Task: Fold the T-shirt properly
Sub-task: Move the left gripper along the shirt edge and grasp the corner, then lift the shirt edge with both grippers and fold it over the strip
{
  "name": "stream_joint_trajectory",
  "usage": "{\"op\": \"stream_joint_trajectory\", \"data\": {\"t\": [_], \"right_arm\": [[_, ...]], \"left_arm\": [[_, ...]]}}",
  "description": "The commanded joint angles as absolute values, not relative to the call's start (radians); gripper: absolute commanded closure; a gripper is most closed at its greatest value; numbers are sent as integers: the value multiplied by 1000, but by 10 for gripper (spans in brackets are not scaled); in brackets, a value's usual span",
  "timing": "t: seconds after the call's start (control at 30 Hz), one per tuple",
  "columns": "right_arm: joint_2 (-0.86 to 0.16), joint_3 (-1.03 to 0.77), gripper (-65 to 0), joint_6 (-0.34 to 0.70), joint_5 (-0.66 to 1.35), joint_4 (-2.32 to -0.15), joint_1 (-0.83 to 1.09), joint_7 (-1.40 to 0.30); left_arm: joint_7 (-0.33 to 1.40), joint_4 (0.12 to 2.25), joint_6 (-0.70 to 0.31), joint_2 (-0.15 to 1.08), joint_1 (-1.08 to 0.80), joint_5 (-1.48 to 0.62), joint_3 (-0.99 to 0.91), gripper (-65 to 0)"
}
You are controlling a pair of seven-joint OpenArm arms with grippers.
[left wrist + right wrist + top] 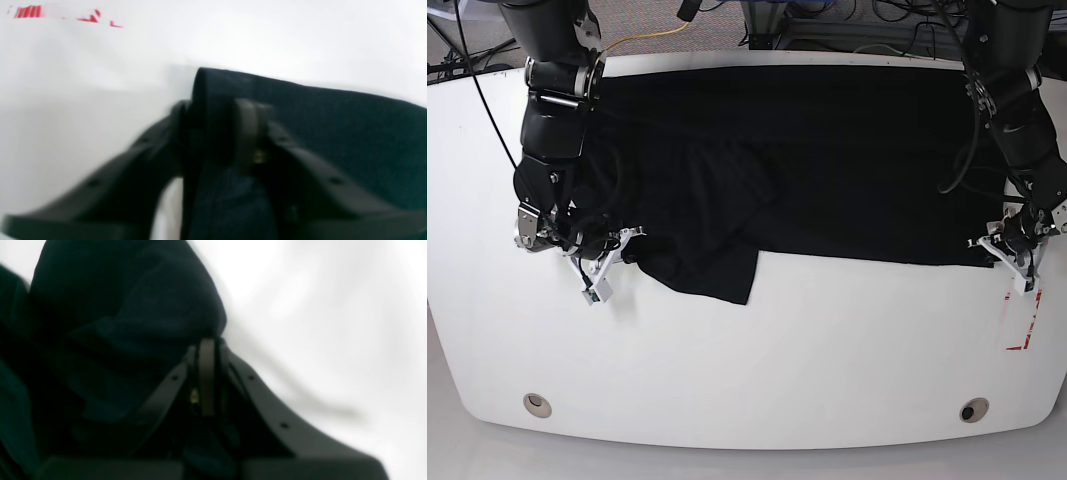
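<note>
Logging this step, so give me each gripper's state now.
Left gripper: partly open, closing on an edge of the T-shirt.
Right gripper: shut, pinching the T-shirt fabric.

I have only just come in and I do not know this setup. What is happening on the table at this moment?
A two-armed robot is working on a black T-shirt spread across a white table. The left gripper has its jaws around a fold at the shirt's near edge. The right gripper is shut on bunched fabric at the other end, where a sleeve area lies rumpled. The shirt is not yet folded.
</note>
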State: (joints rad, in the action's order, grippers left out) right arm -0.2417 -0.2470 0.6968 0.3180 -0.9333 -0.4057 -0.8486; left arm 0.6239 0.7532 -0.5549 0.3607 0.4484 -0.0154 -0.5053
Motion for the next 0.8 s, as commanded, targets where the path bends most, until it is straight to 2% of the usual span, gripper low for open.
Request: {"op": "stream_joint_trajectory", "data": {"t": [0.0,0.1,0.3,0.77], "right_arm": [[-255,-249,0,698,325,-978,-432,-842],[-255,-248,0,698,321,-1032,-432,-849],[-262,-246,0,698,318,-1121,-432,-852],[-265,-252,0,698,325,-1429,-381,-1030]], "left_arm": [[621,763,-564,378,472,-18,-504,-6],[621,774,-570,378,472,-18,-506,0],[625,964,-570,374,410,-18,-506,0],[628,1265,-570,348,251,-24,-512,0]]}}
